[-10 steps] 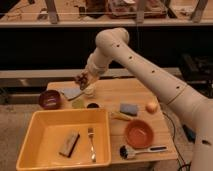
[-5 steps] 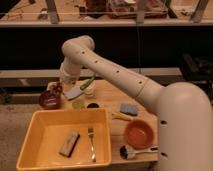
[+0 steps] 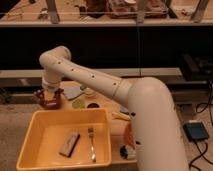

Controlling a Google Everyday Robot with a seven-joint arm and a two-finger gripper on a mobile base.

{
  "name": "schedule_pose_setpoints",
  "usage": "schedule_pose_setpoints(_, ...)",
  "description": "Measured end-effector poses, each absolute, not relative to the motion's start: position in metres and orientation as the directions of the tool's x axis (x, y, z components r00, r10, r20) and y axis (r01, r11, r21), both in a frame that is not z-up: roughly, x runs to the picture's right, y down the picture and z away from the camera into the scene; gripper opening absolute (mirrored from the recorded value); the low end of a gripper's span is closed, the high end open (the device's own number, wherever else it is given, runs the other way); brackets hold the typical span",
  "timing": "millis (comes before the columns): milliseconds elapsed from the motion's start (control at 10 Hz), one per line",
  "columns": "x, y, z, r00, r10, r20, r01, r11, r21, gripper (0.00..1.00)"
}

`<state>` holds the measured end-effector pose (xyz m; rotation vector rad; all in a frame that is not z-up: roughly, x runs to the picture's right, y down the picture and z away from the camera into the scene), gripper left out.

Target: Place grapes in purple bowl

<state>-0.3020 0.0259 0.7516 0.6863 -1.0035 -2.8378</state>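
Note:
The purple bowl (image 3: 49, 103) sits at the left end of the wooden table, just beyond the yellow tub's far left corner. My gripper (image 3: 49, 93) hangs at a tilt over it, right at its rim. The white arm sweeps in from the lower right and hides much of the table. There is dark reddish mass under the gripper, but I cannot tell the grapes apart from the bowl, so they are hidden or merged with it.
A big yellow tub (image 3: 35, 150) stands at the front with a brown block (image 3: 69, 143) and a fork (image 3: 91, 145) inside. A small white cup (image 3: 89, 92), a green disc (image 3: 78, 104) and a dark round piece (image 3: 92, 105) lie mid-table. The orange bowl (image 3: 127, 135) peeks from behind the arm.
The arm has swung left from the table's middle, and the gripper has come down over the purple bowl. The arm now covers the right side of the table.

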Motion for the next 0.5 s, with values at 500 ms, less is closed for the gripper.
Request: schedule_pose_setpoints(500, -0.3058, 0.0255, 0.7597, -0.910, -0.232, -0.342, -0.037, -0.777, 0.628, 0.00)
